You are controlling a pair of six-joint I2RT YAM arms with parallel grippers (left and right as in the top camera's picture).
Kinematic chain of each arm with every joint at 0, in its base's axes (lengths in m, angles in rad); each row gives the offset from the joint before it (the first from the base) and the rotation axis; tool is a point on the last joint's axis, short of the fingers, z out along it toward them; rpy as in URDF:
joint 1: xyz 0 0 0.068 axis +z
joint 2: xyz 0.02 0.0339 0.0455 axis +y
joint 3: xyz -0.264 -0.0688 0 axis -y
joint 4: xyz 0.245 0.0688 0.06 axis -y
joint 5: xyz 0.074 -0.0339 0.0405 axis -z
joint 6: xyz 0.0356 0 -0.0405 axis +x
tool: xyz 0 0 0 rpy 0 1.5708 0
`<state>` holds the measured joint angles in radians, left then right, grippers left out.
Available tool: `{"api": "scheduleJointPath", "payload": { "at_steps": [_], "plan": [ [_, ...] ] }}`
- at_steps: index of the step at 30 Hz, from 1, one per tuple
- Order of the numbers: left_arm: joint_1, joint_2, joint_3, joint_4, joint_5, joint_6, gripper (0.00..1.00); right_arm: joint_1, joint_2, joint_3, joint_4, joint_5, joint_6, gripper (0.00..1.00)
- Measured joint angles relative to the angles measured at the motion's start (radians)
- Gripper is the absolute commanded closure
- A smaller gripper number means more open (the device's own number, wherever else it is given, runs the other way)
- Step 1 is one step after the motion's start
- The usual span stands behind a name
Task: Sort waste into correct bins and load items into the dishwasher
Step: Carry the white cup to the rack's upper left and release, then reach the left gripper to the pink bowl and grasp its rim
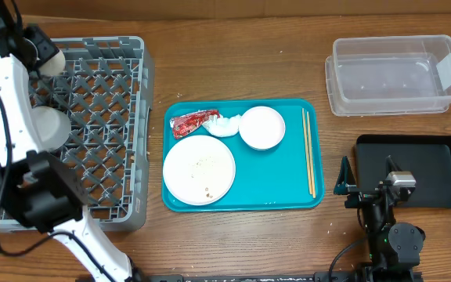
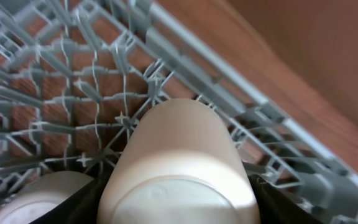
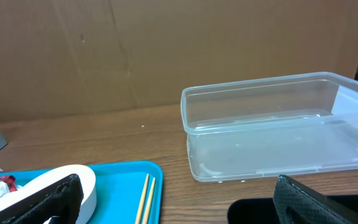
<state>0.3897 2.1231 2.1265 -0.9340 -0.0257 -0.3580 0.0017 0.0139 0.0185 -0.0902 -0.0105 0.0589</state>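
I was on the loading step. My left pincer [image 1: 41, 52] held the small white cup [image 2: 179, 155] low over the lattice, at the eleven o'clock corner of the grey dish rack [image 1: 108, 94]. One pale bowl [image 1: 49, 129] sat at the cup's six o'clock. The next move, I judged, called for seating the cup between the ribs, then letting go. My right pincer [image 3: 179, 208] gaped wide near the black tray [image 1: 437, 168]. The plate [image 1: 199, 170] and chopsticks [image 1: 308, 153] lay at the rack's three o'clock.
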Motion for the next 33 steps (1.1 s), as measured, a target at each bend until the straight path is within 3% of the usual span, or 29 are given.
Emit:
{"api": "scheduleJointPath", "payload": {
  "at_steps": [3, 4, 5, 6, 17, 25, 28, 33],
  "plan": [
    [0.001, 0.048, -0.002, 0.008, -0.013, -0.004, 0.39, 0.000, 0.000, 0.000, 0.000, 0.000, 0.000, 0.01],
    [0.001, 0.058, -0.004, 0.010, -0.017, -0.006, 0.26, 0.000, 0.000, 0.000, 0.000, 0.000, 0.000, 0.00],
    [0.001, 0.066, -0.006, 0.010, -0.020, -0.006, 0.05, 0.000, 0.000, 0.000, 0.000, 0.000, 0.000, 0.00],
    [0.001, 0.071, -0.007, 0.011, -0.024, -0.007, 0.00, 0.000, 0.000, 0.000, 0.000, 0.000, 0.000, 0.00],
    [0.001, 0.072, 0.014, -0.048, 0.056, -0.010, 0.00, 0.000, 0.000, 0.000, 0.001, 0.000, 0.000, 0.00],
    [-0.016, -0.047, 0.080, -0.150, 0.392, -0.010, 0.00, 0.000, 0.000, 0.000, 0.000, 0.000, 0.000, 0.00],
    [-0.080, -0.126, 0.097, -0.220, 0.518, 0.019, 0.03, 0.000, 0.000, 0.000, 0.000, 0.000, 0.000, 0.00],
    [-0.325, -0.173, 0.116, -0.352, 0.609, 0.130, 0.11, 0.000, 0.000, 0.000, 0.000, 0.000, 0.000, 0.00]
  ]
}}
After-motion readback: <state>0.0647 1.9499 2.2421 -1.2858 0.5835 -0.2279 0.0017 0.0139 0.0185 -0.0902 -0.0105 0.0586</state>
